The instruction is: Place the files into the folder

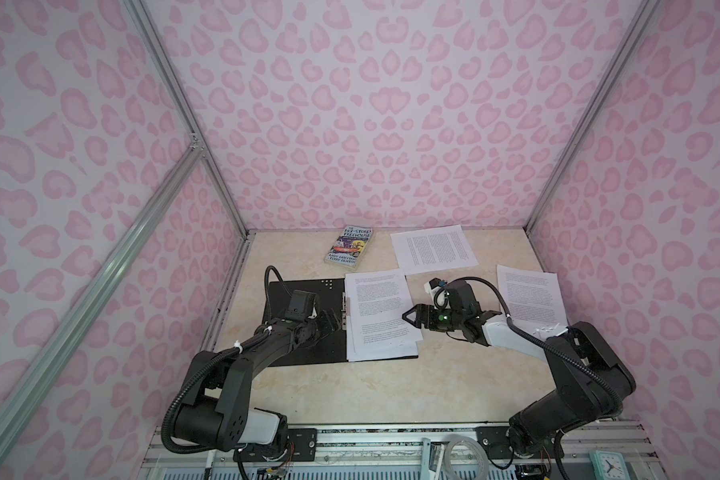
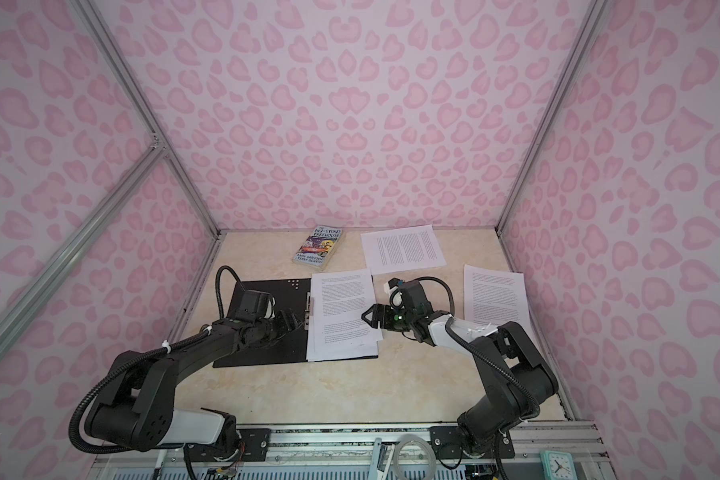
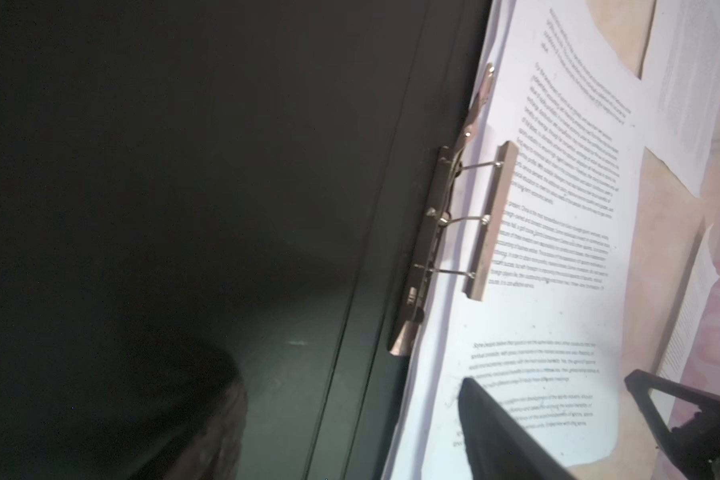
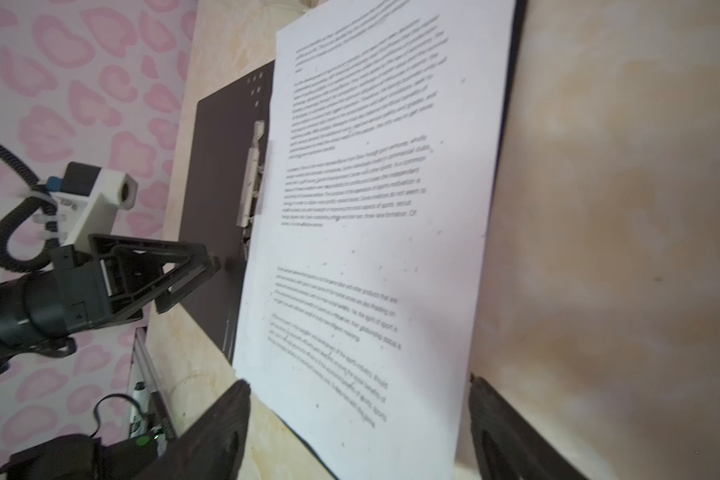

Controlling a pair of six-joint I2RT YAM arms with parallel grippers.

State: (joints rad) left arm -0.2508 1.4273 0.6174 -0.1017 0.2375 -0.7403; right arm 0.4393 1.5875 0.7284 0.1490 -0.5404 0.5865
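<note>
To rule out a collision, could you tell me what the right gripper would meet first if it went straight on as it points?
Most likely the stack of files lying in the open folder. The right gripper points across it from its edge, though its height above the paper is unclear.

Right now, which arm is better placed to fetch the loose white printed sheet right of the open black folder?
Right. The right arm lies alongside the loose white printed sheet, jaws open. The left arm is over the black folder's metal spine clip, with the filed stack between.

soft even light, blurred wrist views
</note>
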